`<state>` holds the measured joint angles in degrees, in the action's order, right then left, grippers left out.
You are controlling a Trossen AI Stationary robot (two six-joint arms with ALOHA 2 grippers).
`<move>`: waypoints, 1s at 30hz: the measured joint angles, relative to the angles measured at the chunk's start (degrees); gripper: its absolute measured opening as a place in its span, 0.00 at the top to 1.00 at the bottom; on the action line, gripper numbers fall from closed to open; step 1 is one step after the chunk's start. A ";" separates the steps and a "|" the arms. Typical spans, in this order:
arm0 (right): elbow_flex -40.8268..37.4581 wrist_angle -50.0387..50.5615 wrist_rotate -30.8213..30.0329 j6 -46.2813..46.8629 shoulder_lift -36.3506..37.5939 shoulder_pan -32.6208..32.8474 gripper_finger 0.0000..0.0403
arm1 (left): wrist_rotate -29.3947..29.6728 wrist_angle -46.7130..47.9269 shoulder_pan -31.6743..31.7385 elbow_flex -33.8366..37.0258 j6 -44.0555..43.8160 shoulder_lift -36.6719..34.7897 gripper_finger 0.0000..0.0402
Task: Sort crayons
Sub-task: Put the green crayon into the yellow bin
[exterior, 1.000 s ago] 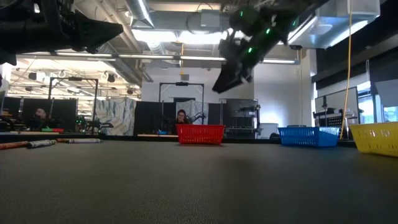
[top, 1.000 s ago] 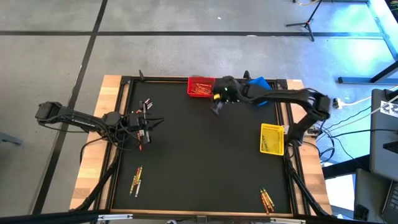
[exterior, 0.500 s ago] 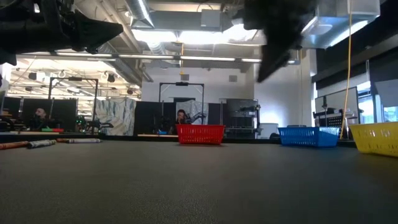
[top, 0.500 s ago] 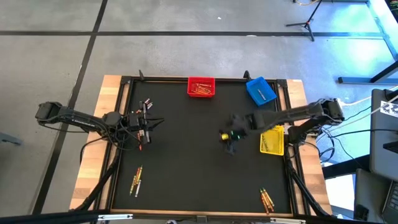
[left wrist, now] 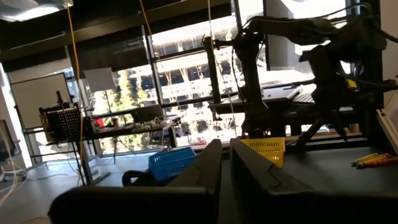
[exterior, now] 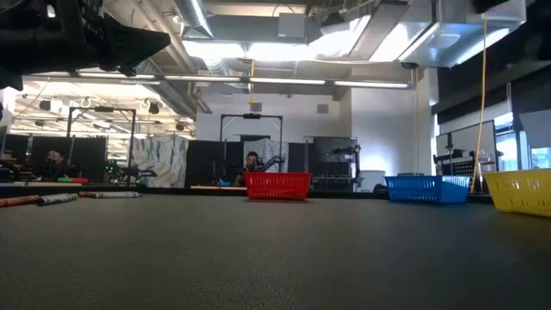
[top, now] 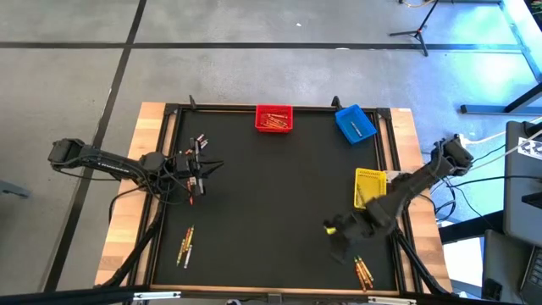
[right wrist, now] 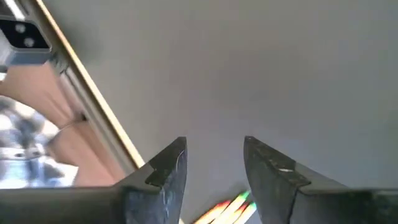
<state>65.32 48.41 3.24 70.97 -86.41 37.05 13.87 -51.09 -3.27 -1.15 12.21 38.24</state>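
Crayon sorting partly complete: some thin crayons [top: 273, 124] lie in the far red plastic bin [top: 273, 108].
Three loose clusters remain on the black surface [top: 271, 195]; right tool [top: 336, 238], released and empty, hovers by the near-right cluster [top: 363, 271]; left tool [top: 200, 173] clenched, idle, left.

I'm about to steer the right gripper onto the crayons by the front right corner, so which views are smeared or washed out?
High view: evenly lit, but the right gripper is motion-smeared beside the small pile of thin orange and green crayons. Right wrist view: soft, crayons barely showing between the open fingers. Low view: ceiling lights glare and the right arm is out of frame. Left wrist view: windows blown out.
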 joint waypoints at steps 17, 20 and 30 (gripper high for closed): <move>-7.02 1.39 6.55 37.22 -1.66 18.65 0.62 | -0.02 0.07 -0.63 0.00 -0.17 0.02 0.94; -10.22 -3.01 6.91 37.87 -1.66 18.60 0.62 | -0.02 0.07 -0.63 0.00 -0.17 0.02 0.94; -17.94 -13.33 7.30 38.27 -1.66 18.43 0.62 | 0.00 0.07 -0.63 0.00 -0.09 0.02 0.94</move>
<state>47.38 35.09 10.54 109.24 -88.07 55.48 13.87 -51.03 -3.90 -1.15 12.12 38.26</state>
